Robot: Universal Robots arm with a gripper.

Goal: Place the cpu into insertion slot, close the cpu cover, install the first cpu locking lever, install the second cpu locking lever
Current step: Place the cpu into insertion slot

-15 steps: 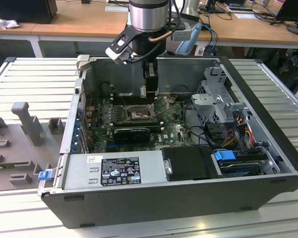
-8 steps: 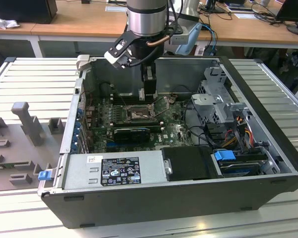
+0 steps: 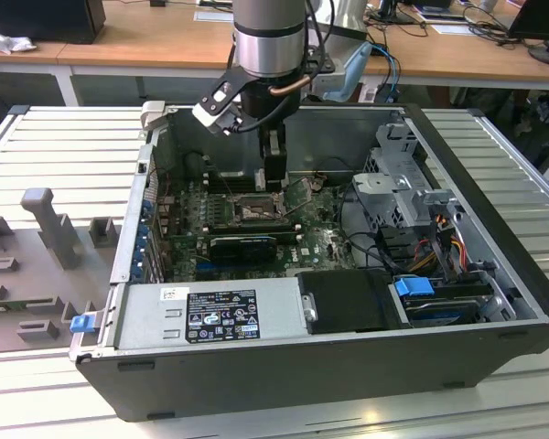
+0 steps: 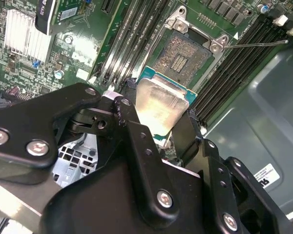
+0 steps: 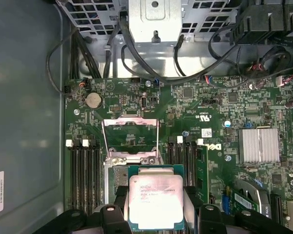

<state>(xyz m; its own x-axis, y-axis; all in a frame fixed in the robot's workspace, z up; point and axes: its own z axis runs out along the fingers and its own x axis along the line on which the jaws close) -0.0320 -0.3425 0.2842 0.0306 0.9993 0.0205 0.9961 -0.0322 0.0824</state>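
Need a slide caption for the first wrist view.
Tool grips the cpu over the motherboard, close to the uncovered insertion slot, cpu cover swung open.

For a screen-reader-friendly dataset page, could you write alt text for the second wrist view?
The black gripper is clamped on the silver-topped cpu, holding it just short of the open insertion slot, whose dark pin field is exposed. Around the slot lies the green motherboard, with long black memory slots on either side.

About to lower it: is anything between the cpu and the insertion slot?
Nothing visible stands between them. The end effector holds the cpu near the insertion slot, whose pin field lies bare. The cpu cover is swung open, away from the slot.
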